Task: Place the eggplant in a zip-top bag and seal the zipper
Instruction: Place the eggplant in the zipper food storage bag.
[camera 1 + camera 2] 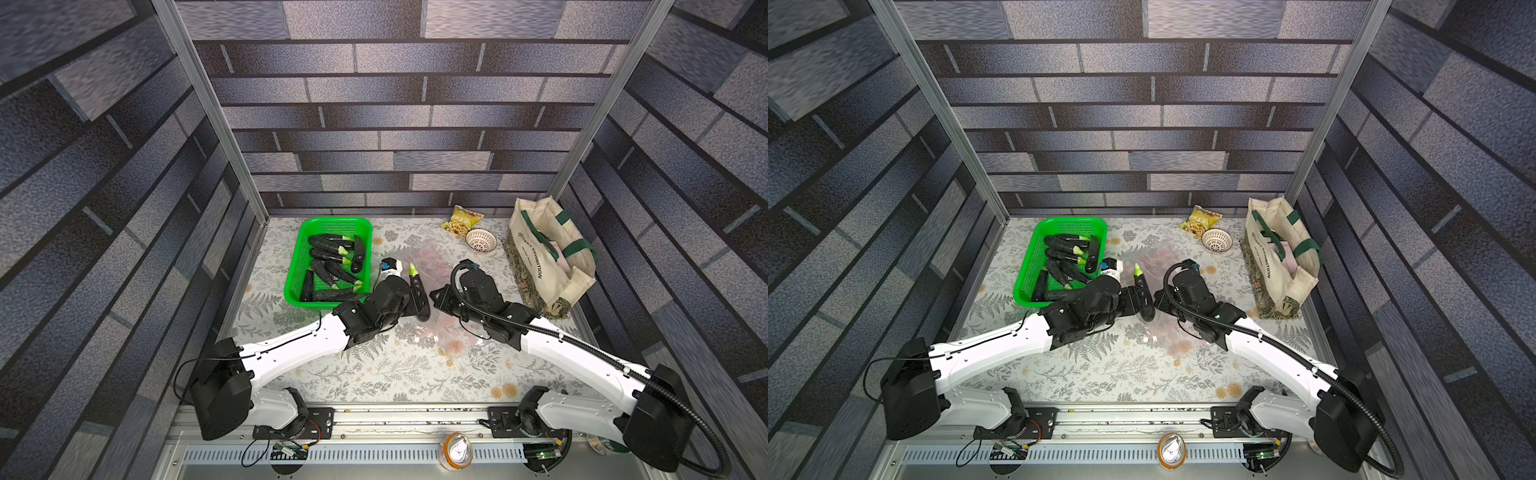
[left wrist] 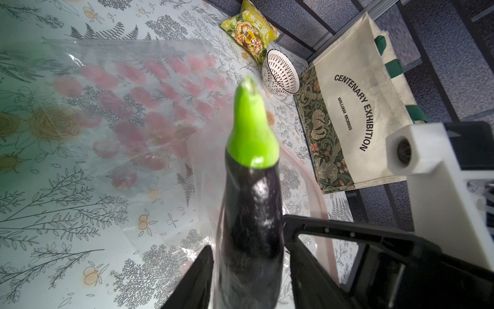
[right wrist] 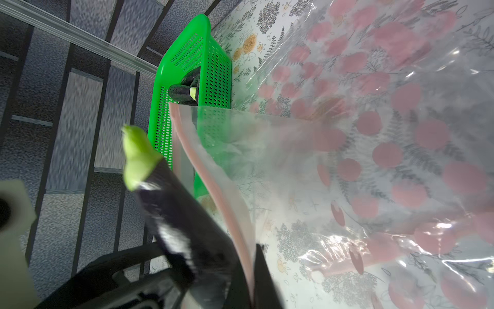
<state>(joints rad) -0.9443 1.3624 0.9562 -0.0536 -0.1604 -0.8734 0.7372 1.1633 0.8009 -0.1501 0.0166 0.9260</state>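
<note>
Flanking the glossy dark purple eggplant [image 2: 254,203], whose green stem points up, the left end effector [image 2: 247,235] has its jaws partway apart on either side of the lower body; whether they press it I cannot tell. The right end effector [image 3: 253,270] is pinched closed on the pink zipper edge [image 3: 213,187] of the clear red-dotted plastic zip-top bag [image 3: 374,160], holding it off the floral bench [image 1: 374,374]. The eggplant stands tilted at the bag's mouth, just beside that raised edge.

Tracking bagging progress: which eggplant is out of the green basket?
The eggplant between the fingers of the left gripper, at the zip-top bag's mouth; all the others lie in the green basket.
</note>
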